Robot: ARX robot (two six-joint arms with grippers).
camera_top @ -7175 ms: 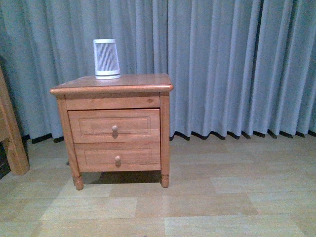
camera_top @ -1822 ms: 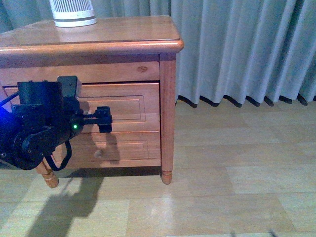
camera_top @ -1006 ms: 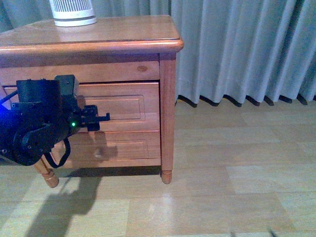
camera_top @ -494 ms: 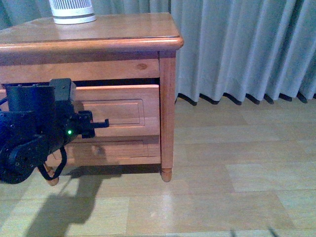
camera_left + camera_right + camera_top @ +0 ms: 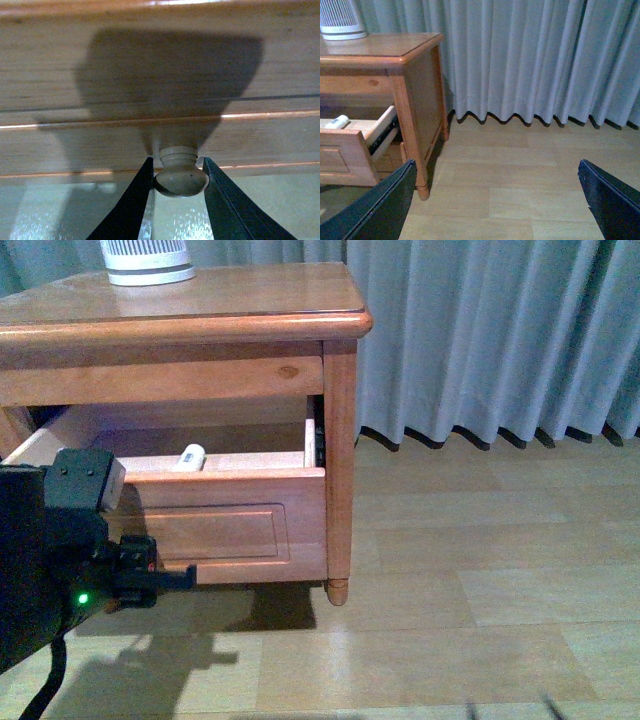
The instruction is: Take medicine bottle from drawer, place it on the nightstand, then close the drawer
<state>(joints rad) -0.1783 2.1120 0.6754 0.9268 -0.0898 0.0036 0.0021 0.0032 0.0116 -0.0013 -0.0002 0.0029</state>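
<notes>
The medicine bottle lay on its side inside the open drawer, close behind the drawer's front panel, above and beyond the left gripper. That gripper sat at the front of the drawer, its two dark fingers closed against either side of the round knob. The right gripper was well apart from the nightstand, its fingers spread wide over bare floor and holding nothing. In the front view only the bottle's upper side showed over the panel edge, and its label could not be read. The left arm hid the knob there. The white ribbed cylinder on top was cut off by the frame.
</notes>
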